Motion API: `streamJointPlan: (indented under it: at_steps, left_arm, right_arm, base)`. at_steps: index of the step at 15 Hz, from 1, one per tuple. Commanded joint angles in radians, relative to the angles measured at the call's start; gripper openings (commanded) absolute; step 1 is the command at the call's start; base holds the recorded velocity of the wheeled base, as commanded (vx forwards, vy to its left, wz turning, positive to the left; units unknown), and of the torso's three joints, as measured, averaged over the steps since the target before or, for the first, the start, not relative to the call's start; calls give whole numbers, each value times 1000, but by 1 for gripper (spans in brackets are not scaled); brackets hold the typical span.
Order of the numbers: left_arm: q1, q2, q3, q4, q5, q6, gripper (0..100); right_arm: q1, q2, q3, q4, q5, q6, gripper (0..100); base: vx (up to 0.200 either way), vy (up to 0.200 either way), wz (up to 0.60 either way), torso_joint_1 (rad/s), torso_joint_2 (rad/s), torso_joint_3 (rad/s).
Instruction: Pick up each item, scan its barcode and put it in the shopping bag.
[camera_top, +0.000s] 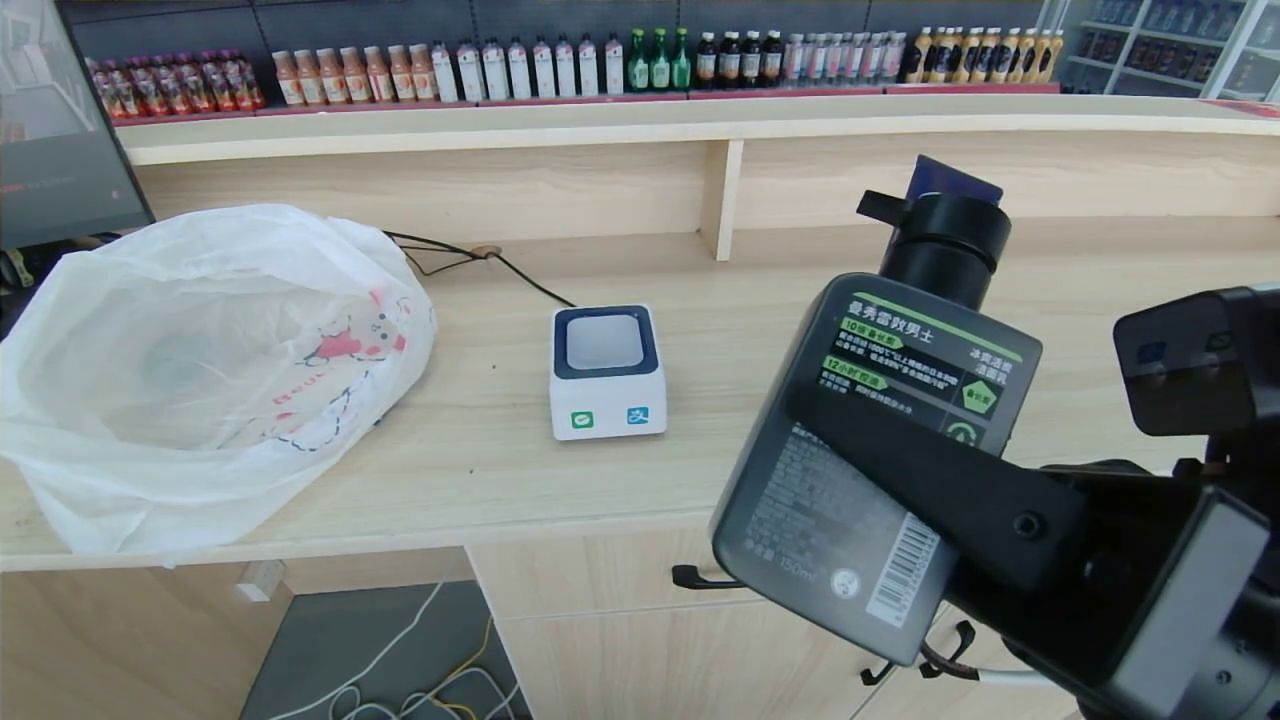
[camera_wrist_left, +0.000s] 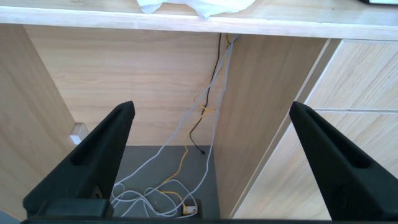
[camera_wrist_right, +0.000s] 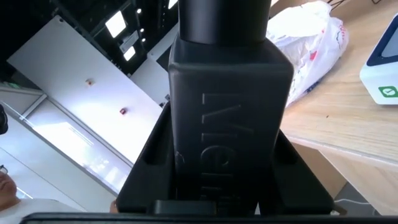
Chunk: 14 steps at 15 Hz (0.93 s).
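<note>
Though tilted, the dark bottle (camera_top: 800, 500) sits pinched between fingers (camera_top: 930, 480) of the right gripper (camera_wrist_right: 222, 134).

Bright even overhead light — ceiling lamps (camera_wrist_right: 118, 23) glare white; soft shadow beside shopping bag (camera_top: 200, 370).

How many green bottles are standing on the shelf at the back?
3. The first green bottle stands beside the white bottles, the second in the middle, the third beside the dark bottles. Nothing blocks that row, though more could stand behind.
</note>
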Motion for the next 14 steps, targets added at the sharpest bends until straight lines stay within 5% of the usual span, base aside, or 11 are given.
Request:
streamJointPlan:
  at_steps: [1, 14]
  left_arm:
    - [0, 0, 0, 0, 1, 0, 100]
    - [0, 0, 0, 0, -1, 0, 100]
  right_arm:
    - [2, 2, -2, -1, 0, -1, 0]
    - [17, 2, -24, 15, -10, -79, 0]
  base:
    - [0, 0, 0, 0, 0, 0]
    - [0, 0, 0, 0, 0, 0]
